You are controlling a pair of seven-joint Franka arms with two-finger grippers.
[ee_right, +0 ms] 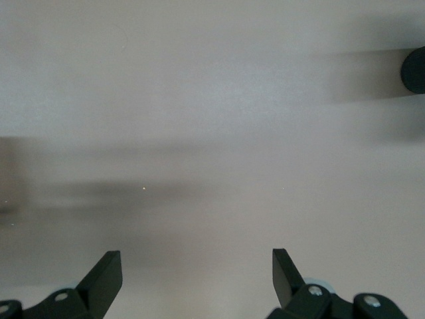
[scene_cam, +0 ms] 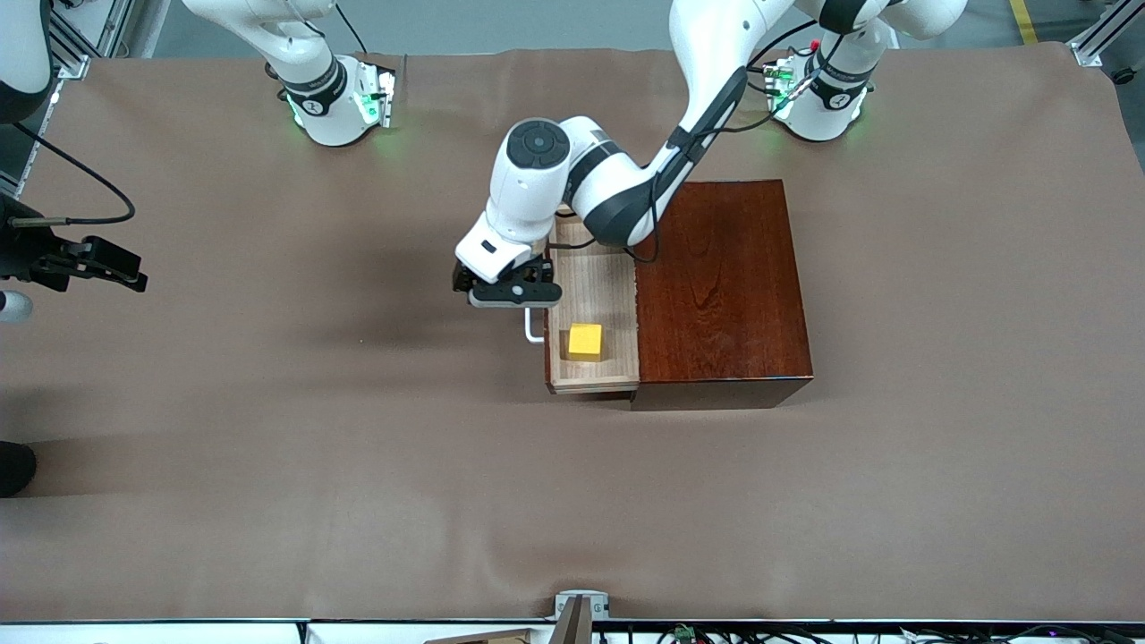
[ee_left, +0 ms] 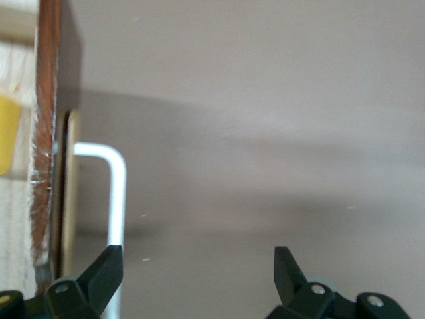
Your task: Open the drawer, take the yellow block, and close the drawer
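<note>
Drawer (scene_cam: 594,295) pulled out of the reddish-brown wooden box (scene_cam: 723,284), yellow block (scene_cam: 586,342) inside.

Counter (scene_cam: 268,447) fills the front view under a brown cover, with the box at centre frame and the pale-wood drawer sticking out toward the right arm's end. The left claw (scene_cam: 506,288) is spread open at the drawer's white bar handle (scene_cam: 534,326), one finger (ee_left: 99,276) just beside the bar, nothing gripped. The right claw (scene_cam: 116,265) waits open at the frame's left edge, over bare counter. The yellow block sits in the drawer's corner nearest the front camera, near the handle.
</note>
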